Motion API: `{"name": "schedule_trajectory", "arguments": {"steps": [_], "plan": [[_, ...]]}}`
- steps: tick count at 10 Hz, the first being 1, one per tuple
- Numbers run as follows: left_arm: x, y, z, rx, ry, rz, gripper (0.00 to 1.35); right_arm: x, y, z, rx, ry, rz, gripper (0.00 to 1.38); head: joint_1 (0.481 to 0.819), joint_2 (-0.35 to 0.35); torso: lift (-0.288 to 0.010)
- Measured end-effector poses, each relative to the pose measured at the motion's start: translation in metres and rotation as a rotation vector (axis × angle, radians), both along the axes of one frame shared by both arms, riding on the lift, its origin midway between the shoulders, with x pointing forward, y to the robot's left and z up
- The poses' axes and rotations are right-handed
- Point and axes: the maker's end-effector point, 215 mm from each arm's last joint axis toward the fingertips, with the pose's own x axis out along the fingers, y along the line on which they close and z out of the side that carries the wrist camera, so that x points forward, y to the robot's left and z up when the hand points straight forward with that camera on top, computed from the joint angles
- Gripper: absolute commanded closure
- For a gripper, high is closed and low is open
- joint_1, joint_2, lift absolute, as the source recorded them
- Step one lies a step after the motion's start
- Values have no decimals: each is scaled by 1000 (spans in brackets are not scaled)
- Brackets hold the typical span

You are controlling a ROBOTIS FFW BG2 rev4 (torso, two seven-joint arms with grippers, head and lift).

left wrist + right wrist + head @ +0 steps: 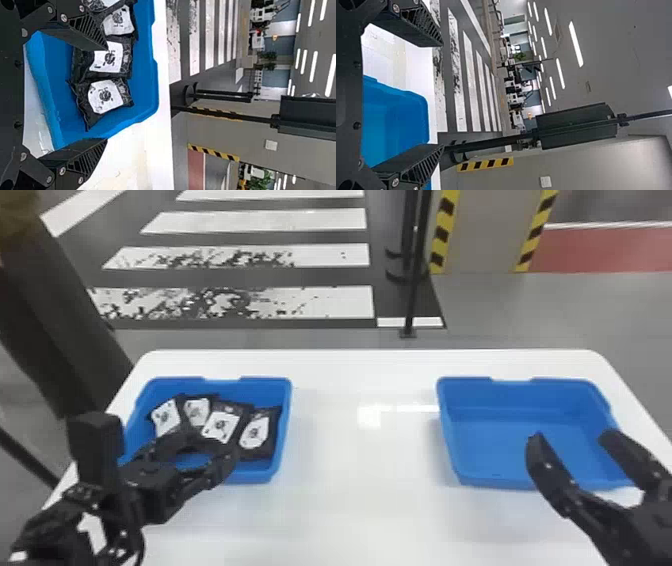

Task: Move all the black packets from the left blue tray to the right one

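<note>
1. Pincer, L (212, 447): open, empty, at near side of L tray (250, 476). R pincer (572, 436): open, empty, by R tray (490, 427).
2. Black packets (222, 424): four vis. in L tray, overlapping; poss. more behind L fingers, view part-blocked.
3. Handling (est.): light, soft, prob. slippery film.
4. Rec. grip: across filled middle, gentle squeeze, avoid thin edges.

Your tabletop (360, 495) carries the left tray (286, 402) and the right tray (490, 445), well apart. You have four packets (220, 427) in a row inside the left tray. Beyond the far edge stands a pole (413, 297).
</note>
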Motion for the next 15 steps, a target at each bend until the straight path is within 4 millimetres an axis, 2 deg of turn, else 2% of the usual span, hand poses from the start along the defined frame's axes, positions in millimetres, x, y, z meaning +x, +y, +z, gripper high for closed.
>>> {"name": "schedule_trajectory", "arguments": {"steps": [3, 6, 8, 10, 12, 15], "plan": [[30, -14, -30, -9, 103, -45, 233, 1, 1, -2, 8, 2, 5, 114, 695, 39, -140], [45, -13, -46, 4, 179, -60, 234, 3, 5, -5, 29, 7, 12, 114, 695, 42, -140], [61, -20, -46, 20, 201, -115, 239, 3, 5, -6, 34, 9, 13, 114, 695, 36, -140], [73, -27, -38, 45, 194, -156, 239, 4, 7, -7, 38, 10, 18, 114, 695, 26, -140], [74, -32, -40, 66, 214, -176, 237, 4, 8, -9, 43, 11, 21, 114, 695, 21, -140], [75, -28, -50, 106, 269, -184, 239, 5, 8, -10, 51, 13, 22, 114, 695, 26, -140]]}}
